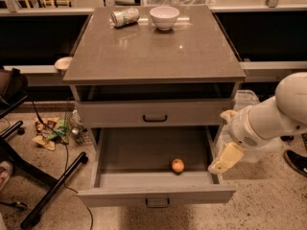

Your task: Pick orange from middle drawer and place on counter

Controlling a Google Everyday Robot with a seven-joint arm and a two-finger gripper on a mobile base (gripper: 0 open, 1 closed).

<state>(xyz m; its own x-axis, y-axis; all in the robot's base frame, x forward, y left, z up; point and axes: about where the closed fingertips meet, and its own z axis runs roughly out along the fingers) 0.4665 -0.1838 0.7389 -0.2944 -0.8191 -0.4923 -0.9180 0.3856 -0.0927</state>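
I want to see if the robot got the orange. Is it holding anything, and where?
Nothing is held. The gripper hangs at the open middle drawer's right edge; the orange lies on the drawer floor, apart from it.

High front cam, tool (218, 166) low right

A lab or office: speckled floor (268, 205), rolling chair base (53, 188), loose cable (64, 147), robot hand (225, 158) right of the open middle drawer (153, 193).
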